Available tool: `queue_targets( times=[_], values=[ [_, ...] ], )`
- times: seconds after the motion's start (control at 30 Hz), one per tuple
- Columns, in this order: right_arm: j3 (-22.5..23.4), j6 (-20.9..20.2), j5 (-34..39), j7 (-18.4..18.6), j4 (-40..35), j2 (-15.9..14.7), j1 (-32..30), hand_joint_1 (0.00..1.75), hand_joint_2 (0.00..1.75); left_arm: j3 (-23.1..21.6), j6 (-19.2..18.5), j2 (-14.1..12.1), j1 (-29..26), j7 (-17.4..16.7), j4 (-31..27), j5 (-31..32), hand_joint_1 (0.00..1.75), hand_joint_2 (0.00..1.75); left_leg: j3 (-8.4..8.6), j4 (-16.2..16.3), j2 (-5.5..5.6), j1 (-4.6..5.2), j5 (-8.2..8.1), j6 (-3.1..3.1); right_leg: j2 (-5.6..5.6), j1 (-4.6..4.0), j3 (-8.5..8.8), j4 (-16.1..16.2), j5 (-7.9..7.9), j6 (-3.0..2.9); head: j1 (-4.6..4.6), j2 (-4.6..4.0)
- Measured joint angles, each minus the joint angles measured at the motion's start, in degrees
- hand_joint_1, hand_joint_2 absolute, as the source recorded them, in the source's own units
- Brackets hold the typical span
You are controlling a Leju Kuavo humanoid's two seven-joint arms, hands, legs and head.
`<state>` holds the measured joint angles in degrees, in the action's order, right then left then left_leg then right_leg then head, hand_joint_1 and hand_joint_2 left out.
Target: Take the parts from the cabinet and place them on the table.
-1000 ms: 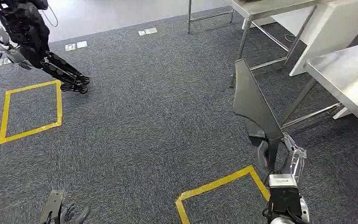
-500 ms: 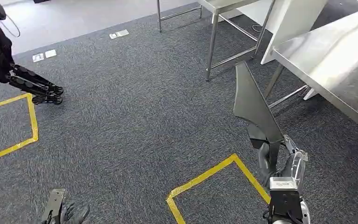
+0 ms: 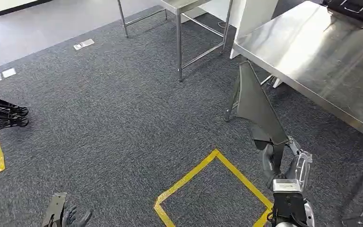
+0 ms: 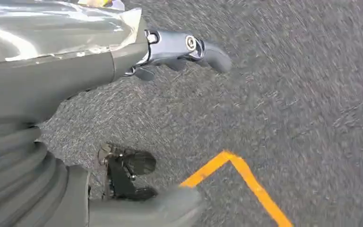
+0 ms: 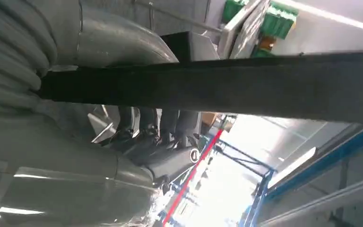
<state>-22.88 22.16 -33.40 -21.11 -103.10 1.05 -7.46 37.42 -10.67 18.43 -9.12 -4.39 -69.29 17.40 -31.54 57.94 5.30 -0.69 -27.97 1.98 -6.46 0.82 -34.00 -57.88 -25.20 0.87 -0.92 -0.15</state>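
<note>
Grey carpet with yellow tape squares; the steel worktop [image 3: 312, 52] lies beyond the right hand [image 3: 283, 163], whose fingers clasp a dark flat pointed part [image 3: 257, 106]. Keep it upright, approach squarely. Left hand [image 3: 71, 217] hangs empty, fingers apart.

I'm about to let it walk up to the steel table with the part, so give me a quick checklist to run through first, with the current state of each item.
1. Right hand grips the dark part: ok.
2. Part held upright, off the carpet: ok.
3. Steel table has bare surface on the near side: ok.
4. Black case at the table's far end sits away from the near edge: ok.
5. Left hand holds nothing, fingers apart: ok.
6. Firmness of the grip on the part: cannot tell.
</note>
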Motion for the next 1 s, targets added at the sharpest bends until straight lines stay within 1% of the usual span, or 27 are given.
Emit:
queue_targets(
  times=[0.07, 0.1, 0.13, 0.17, 0.2, 0.27, 0.3, 0.33, 0.37, 0.4, 0.43, 0.47, 0.5, 0.53, 0.6, 0.63, 0.67, 0.7, 0.73, 0.77, 0.8, 0.83, 0.87, 0.9, 0.93, 0.97, 1.0],
  values=[
    [0.0, 0.0, -0.04, 0.0, -0.02, 0.04, -0.24, 1.75, 1.75, 0.09, 0.0, 0.0, 0.07, 0.0, 0.0, 0.0, 0.0, 1.75, 0.01, -0.12, -1.1, 0.44, 0.09, 0.17, -1.36, 0.5, -0.29, 0.41, 0.45, 0.73, -0.19, 0.0],
    [0.0, 0.02, -0.06, -0.02, -0.07, 0.07, -0.27, 1.75, 1.75, 0.09, -0.02, 0.0, 0.12, 0.0, 0.0, 0.0, 0.0, 1.75, 0.41, -1.13, -1.95, 0.22, 0.63, 0.42, -2.17, -0.26, -0.93, 0.72, 0.75, 1.26, -0.17, 0.0],
    [0.0, 0.07, -0.06, -0.02, -0.2, 0.04, -0.47, 1.75, 1.75, 0.06, -0.07, 0.07, 0.2, 0.0, 0.0, 0.0, 0.0, 1.75, 0.77, -1.96, -3.01, 0.0, 1.24, 0.4, 0.19, 0.05, -1.15, -0.51, 0.08, 1.08, -0.15, 0.0],
    [0.0, 0.11, -0.04, -0.07, -0.35, 0.04, -0.33, 1.75, 1.75, 0.09, -0.11, 0.07, 0.1, 0.02, 0.0, 0.0, 0.0, 1.75, 0.93, -2.43, -3.49, -0.05, 1.35, 0.76, 3.14, -0.5, -2.33, -2.86, -1.43, 0.77, 0.08, 0.0],
    [-0.02, 0.13, -0.09, -0.07, -0.35, 0.09, -0.26, 1.75, 1.75, 0.11, -0.11, 0.09, 0.0, 0.02, 0.0, 0.02, 0.0, 1.75, 0.94, -2.43, -4.47, -0.01, 1.41, 0.92, 4.56, -0.41, -4.24, -6.67, -3.32, 0.62, 0.57, 0.0],
    [-0.04, 0.13, -0.15, -0.04, -0.33, 0.07, -0.61, 1.75, 1.75, 0.11, -0.2, 0.09, -0.14, 0.0, 0.09, 0.07, 0.0, 1.75, 0.81, -2.4, -6.35, 0.22, 1.33, 0.85, 5.55, -0.22, -8.12, -15.28, -6.69, 0.69, 0.61, 0.0],
    [-0.02, 0.18, -0.2, -0.04, -0.33, 0.07, -0.76, 1.75, 1.75, 0.13, -0.2, 0.09, -0.14, 0.0, 0.15, 0.09, 0.0, 1.75, 0.77, -2.37, -7.12, 0.22, 1.31, 0.84, 5.72, -0.13, -8.7, -16.88, -7.0, 1.09, 0.64, 0.0],
    [0.0, 0.22, -0.22, -0.04, -0.33, 0.07, -0.89, 1.75, 1.75, 0.17, -0.2, 0.04, -0.12, 0.02, 0.17, 0.15, 0.0, 1.75, 0.77, -2.37, -7.85, 0.22, 1.26, 0.76, 5.94, 0.07, -8.06, -15.98, -6.55, 1.51, 0.63, 0.0],
    [0.0, 0.24, -0.28, -0.04, -0.33, 0.07, -0.99, 1.75, 1.75, 0.15, -0.24, 0.04, -0.08, 0.02, 0.22, 0.26, 0.0, 1.75, 0.82, -2.34, -8.52, 0.18, 1.19, 0.66, 6.25, 0.35, -6.11, -12.54, -5.15, 2.19, 0.66, 0.0],
    [0.02, 0.26, -0.39, -0.04, -0.33, 0.04, -1.03, 1.75, 1.75, 0.09, -0.31, 0.07, -0.05, 0.02, 0.31, 0.37, 0.0, 1.75, 0.9, -2.25, -9.18, 0.1, 1.06, 0.45, 6.91, 0.54, -3.05, -7.14, -3.21, 2.9, 0.66, 0.0],
    [0.04, 0.28, -0.48, -0.04, -0.37, 0.04, -1.03, 1.75, 1.75, 0.07, -0.35, 0.07, -0.02, 0.13, 0.44, 0.44, 0.0, 1.75, 0.95, -1.96, -9.77, 0.04, 0.82, 0.1, 8.42, 0.75, 0.39, -1.24, -1.42, 3.47, 0.68, 0.0],
    [0.07, 0.35, -0.57, -0.04, -0.48, 0.04, -1.02, 1.75, 1.75, 0.07, -0.35, -0.02, 0.1, 0.26, 0.5, 0.5, 0.0, 1.75, 0.93, -1.62, -10.2, 0.39, 0.51, -0.39, 10.36, 0.61, 0.99, 0.63, -1.73, 2.88, 0.62, 0.0],
    [0.07, 0.44, -0.61, -0.04, -0.66, 0.09, -1.22, 1.75, 1.75, 0.09, -0.33, -0.04, 0.09, 0.35, 0.57, 0.55, 0.0, 1.75, 0.76, -1.33, -10.45, 0.59, 0.25, -0.76, 9.94, 0.14, 1.49, 0.84, -1.18, 2.45, 0.68, 0.0],
    [0.11, 0.68, -0.68, -0.07, -0.85, 0.09, -1.43, 1.75, 1.75, 0.04, -0.33, -0.11, 0.22, 0.52, 0.72, 0.59, 0.0, 1.75, 0.96, -1.31, -10.75, 0.66, 0.22, -0.95, 9.09, 0.24, 1.21, 0.66, -1.12, 1.87, 0.38, 0.0],
    [0.33, 0.83, -0.74, -0.09, -0.92, -0.07, -2.0, 1.75, 1.75, -0.2, -0.28, -0.11, 0.49, 0.66, 0.98, 0.61, 0.0, 1.75, 1.29, -1.51, -11.7, 0.4, 0.24, -1.31, 8.15, -0.01, 0.96, 0.64, -1.07, 1.42, 0.4, 0.0],
    [0.35, 0.87, -0.76, -0.09, -1.12, -0.07, -2.22, 1.75, 1.75, -0.24, -0.28, -0.15, 0.58, 0.76, 1.03, 0.63, 0.0, 1.75, 1.01, -1.05, -10.97, -0.06, -0.46, -1.81, 7.51, 1.04, 1.3, 0.89, -0.8, 0.75, 0.33, 0.0],
    [0.42, 1.03, -0.78, -0.11, -1.27, -0.04, -2.33, 1.75, 1.75, -0.24, -0.26, -0.37, 0.66, 0.85, 1.11, 0.66, 0.0, 1.75, 0.47, 0.65, -8.4, -0.11, -1.82, -2.01, 7.01, 0.86, 1.22, 0.86, -0.81, 0.7, 0.11, 0.0],
    [0.48, 1.05, -0.79, -0.11, -1.27, -0.04, -2.31, 1.75, 1.75, -0.31, -0.22, -0.37, 0.7, 0.87, 1.22, 0.66, 0.0, 1.75, -1.17, 4.51, -6.57, -0.2, -4.18, -2.03, 6.61, 0.8, 1.23, 0.84, -0.7, -0.03, 0.09, 0.0],
    [0.48, 1.09, -0.83, -0.11, -1.27, 0.0, -2.37, 1.75, 1.75, -0.35, -0.15, -0.44, 0.67, 0.87, 1.47, 0.7, 0.0, 1.75, -3.35, 9.27, -5.73, -0.2, -6.5, -2.13, 6.13, 0.71, 1.22, 0.84, -0.67, -0.31, -0.06, 0.0],
    [0.48, 1.14, -0.85, -0.11, -1.27, 0.0, -2.5, 1.75, 1.75, -0.35, -0.13, -0.57, 0.64, 0.87, 1.71, 0.79, 0.0, 1.75, -5.71, 14.03, -5.41, -0.2, -8.32, -2.2, 5.39, 0.53, 1.22, 0.83, -0.68, -0.32, -0.02, 0.0],
    [0.53, 1.18, -0.85, -0.11, -1.27, 0.0, -2.72, 1.75, 1.75, -0.35, -0.07, -0.63, 0.67, 0.92, 2.01, 0.85, 0.0, 1.75, -7.34, 17.04, -5.37, -0.21, -8.89, -2.16, 4.65, 0.41, 1.26, 0.82, -0.68, -0.32, -0.06, 0.0],
    [0.57, 1.22, -0.85, -0.11, -1.27, 0.0, -2.87, 1.75, 1.75, -0.33, 0.02, -0.72, 0.65, 0.96, 2.21, 0.87, 0.0, 1.75, -7.62, 16.97, -5.36, -0.2, -7.79, -2.04, 3.84, 0.31, 1.34, 0.8, -0.68, -0.32, 0.0, 0.0],
    [0.57, 1.25, -0.85, -0.11, -1.27, 0.0, -2.95, 1.75, 1.75, -0.33, 0.02, -0.79, 0.7, 0.98, 2.4, 0.89, 0.0, 1.75, -6.68, 14.41, -5.25, -0.2, -5.68, -1.8, 3.09, 0.28, 1.41, 0.77, -0.68, -0.32, -0.06, 0.0],
    [0.57, 1.25, -0.87, -0.11, -1.27, 0.02, -2.98, 1.75, 1.75, -0.35, 0.02, -0.92, 0.75, 1.01, 2.54, 0.94, 0.0, 1.75, -4.71, 10.05, -4.92, -0.2, -3.0, -1.5, 2.33, 0.28, 1.54, 0.74, -0.68, -0.31, -0.02, 0.0],
    [0.59, 1.25, -0.87, -0.11, -1.27, 0.04, -3.0, 1.75, 1.75, -0.37, 0.02, -0.98, 0.81, 1.01, 2.62, 0.94, 0.0, 1.75, -2.35, 4.93, -3.86, -0.22, -0.37, -1.17, 1.63, 0.27, 1.65, 0.72, -0.68, -0.3, -0.04, 0.0],
    [0.59, 1.27, -0.87, -0.11, -1.29, 0.09, -3.0, 1.75, 1.75, -0.37, 0.02, -1.09, 0.83, 1.03, 2.71, 0.94, 0.0, 1.75, -0.52, 0.7, -0.9, -0.33, 0.76, -0.74, 1.02, 0.38, 1.59, 0.71, -0.65, -0.24, -0.02, 0.0],
    [0.59, 1.29, -0.87, -0.09, -1.31, 0.11, -2.94, 1.75, 1.75, -0.44, 0.02, -1.22, 0.82, 1.03, 2.84, 0.94, 0.0, 1.75, -0.07, -0.42, -0.33, -0.44, 0.39, -0.75, 0.43, -0.24, 1.28, 0.41, -0.63, -0.13, 0.09, 0.0]
  ],
)
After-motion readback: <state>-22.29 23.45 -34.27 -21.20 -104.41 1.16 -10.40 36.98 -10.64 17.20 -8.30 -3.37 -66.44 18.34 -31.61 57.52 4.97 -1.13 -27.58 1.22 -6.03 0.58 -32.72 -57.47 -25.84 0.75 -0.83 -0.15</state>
